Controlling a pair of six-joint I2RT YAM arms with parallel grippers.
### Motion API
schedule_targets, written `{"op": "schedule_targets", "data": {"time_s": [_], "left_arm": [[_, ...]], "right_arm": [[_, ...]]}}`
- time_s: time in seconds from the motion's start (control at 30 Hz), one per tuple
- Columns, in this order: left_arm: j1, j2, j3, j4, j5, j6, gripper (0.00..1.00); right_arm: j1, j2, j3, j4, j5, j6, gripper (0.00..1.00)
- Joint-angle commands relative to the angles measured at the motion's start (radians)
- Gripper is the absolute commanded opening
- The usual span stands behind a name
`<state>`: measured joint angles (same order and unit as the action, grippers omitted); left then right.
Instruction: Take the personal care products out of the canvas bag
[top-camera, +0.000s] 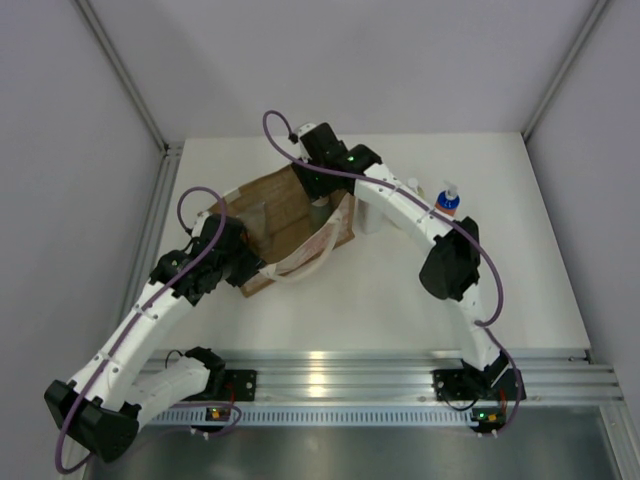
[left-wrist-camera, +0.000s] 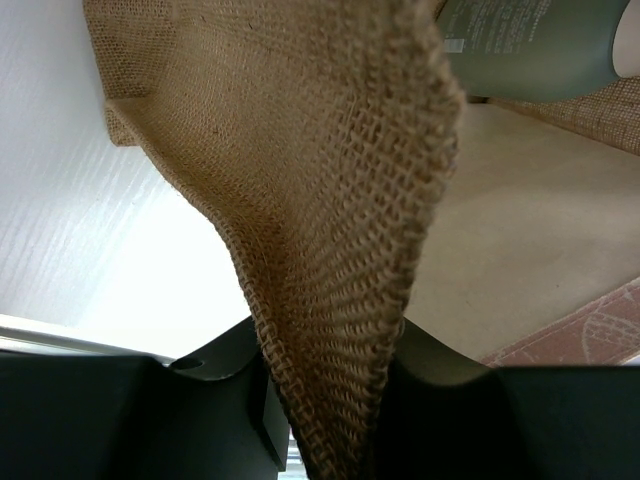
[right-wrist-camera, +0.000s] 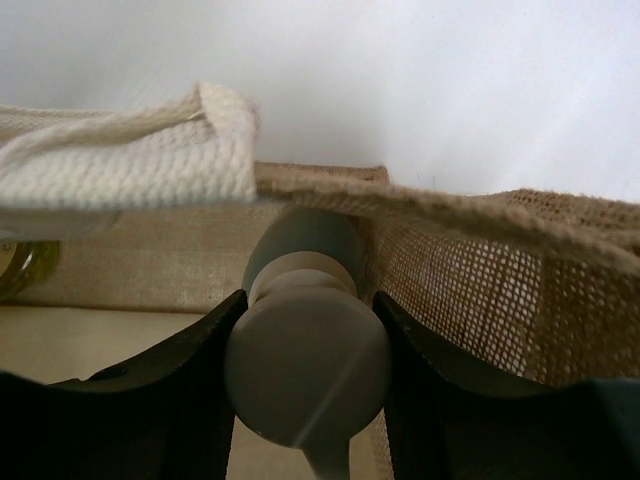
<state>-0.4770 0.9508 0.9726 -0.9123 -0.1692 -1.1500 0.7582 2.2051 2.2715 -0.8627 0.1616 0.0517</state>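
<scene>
Canvas bag: lies on the table, mouth open.
Left gripper: clamped on the bag's jute rim.
Right gripper: inside the bag's mouth, clenched on the beige pump head of the grey-green bottle.
Grey-green bottle: inside the bag.
White bottle: outside, just beside the bag.
Blue-orange bottle: outside, beyond the white bottle from the bag.

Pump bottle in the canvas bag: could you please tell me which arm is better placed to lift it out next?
Right. The right tool is shut on the head of the pump bottle inside the canvas bag, while the left tool pinches the bag's woven edge, apparently holding it open.
</scene>
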Motion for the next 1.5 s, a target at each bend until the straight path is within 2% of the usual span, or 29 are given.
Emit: {"op": "schedule_targets", "data": {"time_s": [0.0, 0.4, 0.6, 1.0, 1.27, 1.47], "left_arm": [[0.0, -0.012, 0.018, 0.015, 0.013, 0.003, 0.35], [-0.002, -0.009, 0.017, 0.018, 0.019, 0.004, 0.35], [0.0, -0.007, 0.011, 0.018, 0.02, 0.003, 0.35], [-0.002, -0.004, 0.003, 0.018, 0.023, 0.003, 0.35], [0.0, 0.0, 0.002, 0.018, 0.03, -0.001, 0.35], [0.0, 0.005, 0.008, 0.018, 0.03, 0.006, 0.34]], "right_arm": [[0.016, -0.174, 0.036, 0.068, 0.012, -0.009, 0.0], [0.052, -0.252, 0.069, 0.021, 0.018, -0.003, 0.0], [0.07, -0.283, 0.146, -0.042, 0.023, -0.004, 0.0], [0.087, -0.465, 0.207, -0.042, 0.09, -0.01, 0.0], [0.075, -0.573, 0.188, -0.071, 0.188, -0.032, 0.0], [0.02, -0.648, 0.076, -0.07, 0.216, 0.007, 0.0]]}}
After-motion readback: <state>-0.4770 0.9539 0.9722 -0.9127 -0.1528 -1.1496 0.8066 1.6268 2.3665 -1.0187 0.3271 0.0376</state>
